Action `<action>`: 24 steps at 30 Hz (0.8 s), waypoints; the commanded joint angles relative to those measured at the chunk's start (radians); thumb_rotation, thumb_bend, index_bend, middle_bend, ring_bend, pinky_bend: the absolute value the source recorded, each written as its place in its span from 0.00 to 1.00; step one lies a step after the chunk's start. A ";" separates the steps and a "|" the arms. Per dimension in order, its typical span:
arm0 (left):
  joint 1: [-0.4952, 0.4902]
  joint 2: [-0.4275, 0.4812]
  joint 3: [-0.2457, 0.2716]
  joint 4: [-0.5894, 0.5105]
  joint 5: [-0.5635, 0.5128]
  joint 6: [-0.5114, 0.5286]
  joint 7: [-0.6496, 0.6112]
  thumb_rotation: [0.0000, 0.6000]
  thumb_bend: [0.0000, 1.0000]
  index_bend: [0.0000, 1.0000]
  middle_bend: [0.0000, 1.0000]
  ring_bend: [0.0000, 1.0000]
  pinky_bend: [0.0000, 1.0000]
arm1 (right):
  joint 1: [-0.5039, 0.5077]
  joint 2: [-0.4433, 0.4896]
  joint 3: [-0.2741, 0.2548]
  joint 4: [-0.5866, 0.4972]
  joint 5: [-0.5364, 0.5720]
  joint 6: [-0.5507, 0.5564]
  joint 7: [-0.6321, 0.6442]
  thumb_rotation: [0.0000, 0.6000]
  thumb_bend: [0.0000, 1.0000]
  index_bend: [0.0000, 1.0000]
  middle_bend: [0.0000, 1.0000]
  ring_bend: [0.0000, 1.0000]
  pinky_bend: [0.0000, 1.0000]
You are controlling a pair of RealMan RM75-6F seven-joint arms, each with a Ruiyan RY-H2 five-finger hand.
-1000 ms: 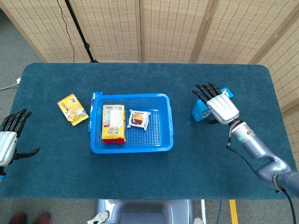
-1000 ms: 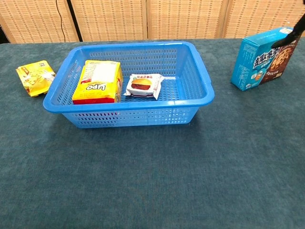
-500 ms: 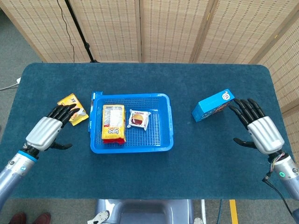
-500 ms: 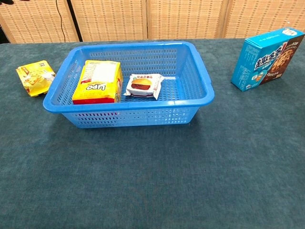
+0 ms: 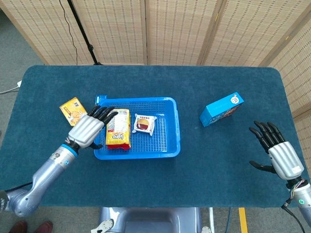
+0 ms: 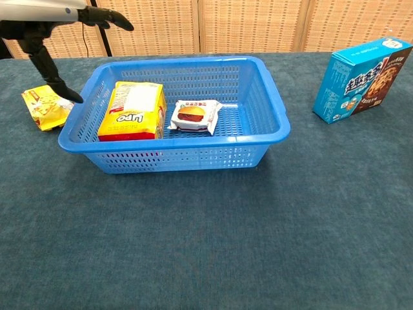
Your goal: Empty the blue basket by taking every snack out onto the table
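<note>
Basket (image 5: pixel 172 127) sits centre-left of the head view, blue, two snacks inside: yellow-red packet (image 5: pixel 118 128) on its left side, small white-wrapped cake (image 5: pixel 145 124) just right of it, near the middle. Two snacks are out on the table (image 5: pixel 218 170): yellow bag (image 5: pixel 75 113) left of the basket, blue box (image 5: pixel 221 109) well apart at right. Judgement: roughly half done, two items left to lift out. Left hand (image 5: pixel 90 127) is over the basket's left rim, fingers spread wide, holding nothing, fingertips above the yellow-red packet; contact cannot be told. Chest view shows its silver back and dark fingers (image 6: pixel 103 15) at upper left. Right hand (image 5: pixel 279 151) at lower right edge, fingers apart, empty, well away from the box. Likely next target: yellow-red packet.
</note>
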 commanded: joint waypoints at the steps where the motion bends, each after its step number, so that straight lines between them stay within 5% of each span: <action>1: -0.065 -0.069 0.000 0.022 -0.092 0.006 0.053 1.00 0.00 0.00 0.00 0.00 0.00 | -0.012 -0.006 0.001 0.000 -0.011 0.013 -0.006 1.00 0.00 0.02 0.00 0.00 0.02; 16: -0.256 -0.196 -0.016 0.095 -0.414 0.026 0.169 1.00 0.00 0.00 0.00 0.00 0.00 | -0.049 -0.006 0.014 -0.010 -0.035 0.048 -0.025 1.00 0.00 0.03 0.00 0.00 0.02; 24: -0.273 -0.156 0.038 0.081 -0.355 0.031 0.196 1.00 0.00 0.00 0.00 0.00 0.00 | -0.059 0.003 0.038 -0.021 -0.008 0.042 0.005 1.00 0.00 0.03 0.00 0.00 0.02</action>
